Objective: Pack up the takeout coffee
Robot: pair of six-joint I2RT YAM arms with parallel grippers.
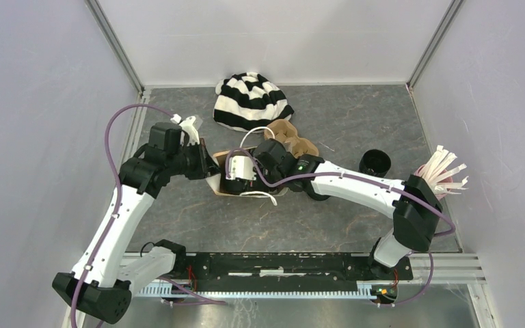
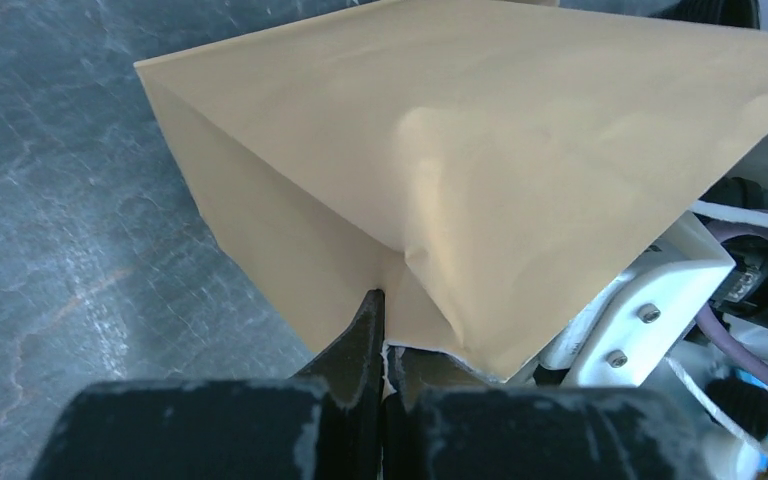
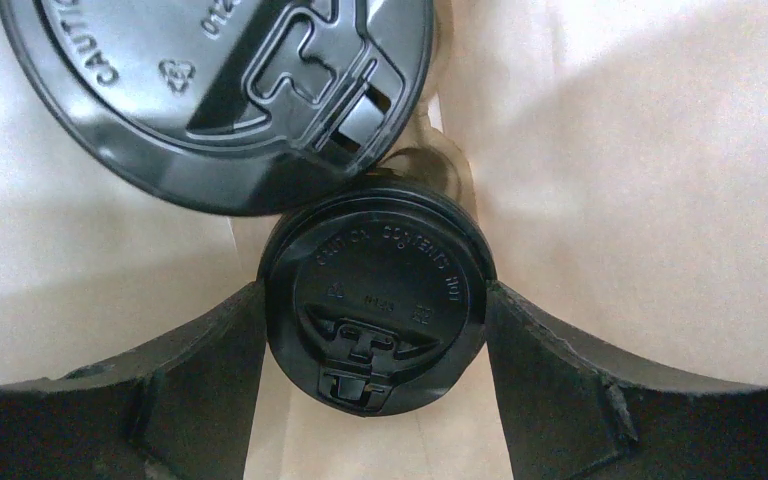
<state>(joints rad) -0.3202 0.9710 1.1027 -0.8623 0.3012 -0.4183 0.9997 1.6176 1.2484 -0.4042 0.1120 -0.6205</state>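
Coffee cups (image 3: 380, 250), two, sit in the paper bag (image 3: 640, 180): right hand (image 3: 373, 305) grips one, left hand (image 2: 385, 335) pinches the bag.

Two white-and-black arms, looped in purple cable.
Here's the left arm (image 1: 119, 219) and right arm (image 1: 355, 186): white links, chunky black joints, a purple cable (image 1: 111, 130) arcing off each; green light (image 1: 301, 165) glowing on the right wrist; left claw (image 2: 385, 340) matte black, scuffed grey; right claw (image 3: 375, 300) black too, fingers (image 3: 195, 375) rough-edged.
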